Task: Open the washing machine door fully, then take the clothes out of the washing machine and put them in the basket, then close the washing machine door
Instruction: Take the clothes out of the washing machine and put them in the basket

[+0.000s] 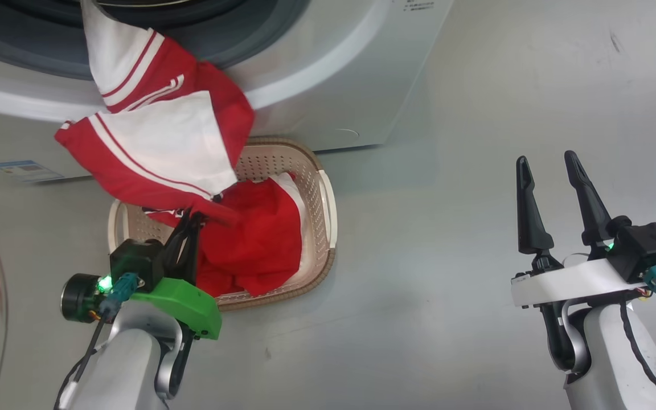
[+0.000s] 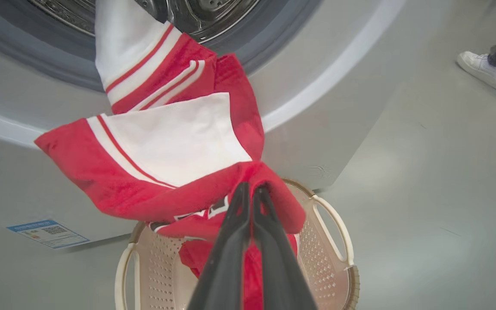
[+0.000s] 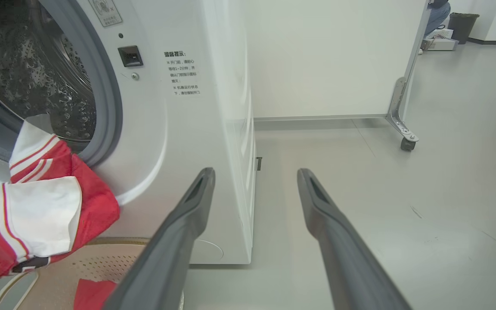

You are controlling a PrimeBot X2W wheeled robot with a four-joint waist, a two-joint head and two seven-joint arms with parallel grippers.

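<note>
The basket (image 1: 274, 152) holds red clothes (image 1: 259, 239); more trail from the washing machine (image 1: 328, 85).

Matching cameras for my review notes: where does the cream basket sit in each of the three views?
Head view: basket left of centre, just below the washing machine front.
Left wrist view: basket at bottom centre, under the hanging clothes.
Right wrist view: basket in the bottom left corner.
Shared landmark: the red-and-white clothes trailing out of the washing machine over the basket.
</note>
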